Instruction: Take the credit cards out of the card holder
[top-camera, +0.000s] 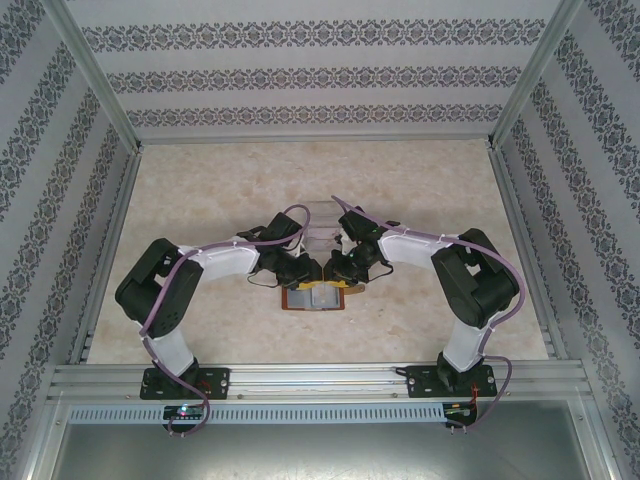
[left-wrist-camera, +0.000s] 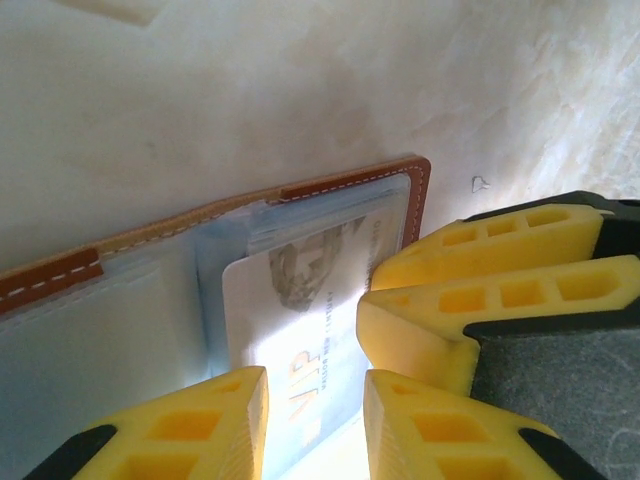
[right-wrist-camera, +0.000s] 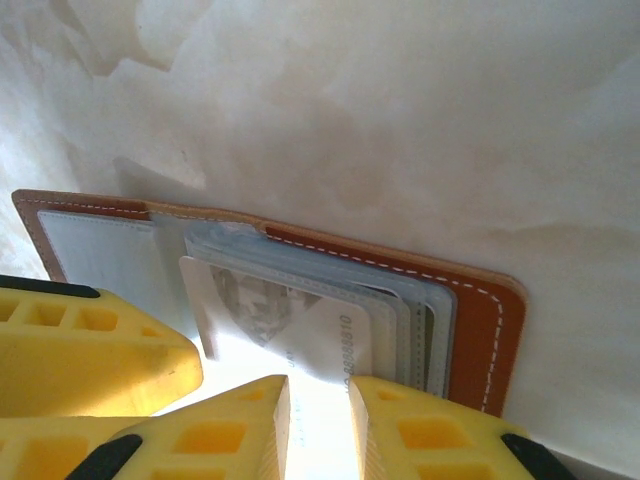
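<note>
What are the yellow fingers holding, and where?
Can't tell. The white card lies under the left gripper and right gripper, partly in the card holder; no clear pinch.

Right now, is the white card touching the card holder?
Touching. The left wrist view shows the white card lying flat on the inside of the open card holder, with no gap or shadow between them.

Masked from above only at its back edge by the left gripper (top-camera: 302, 278) and right gripper (top-camera: 337, 277): the wallet (top-camera: 315, 300), its contents too small to make out. At the 2 wrists, lower end of the card (left-wrist-camera: 285, 320) lost to glare and the frame's edge; grip or gap between the fingers (left-wrist-camera: 215, 420), impossible to tell.
</note>
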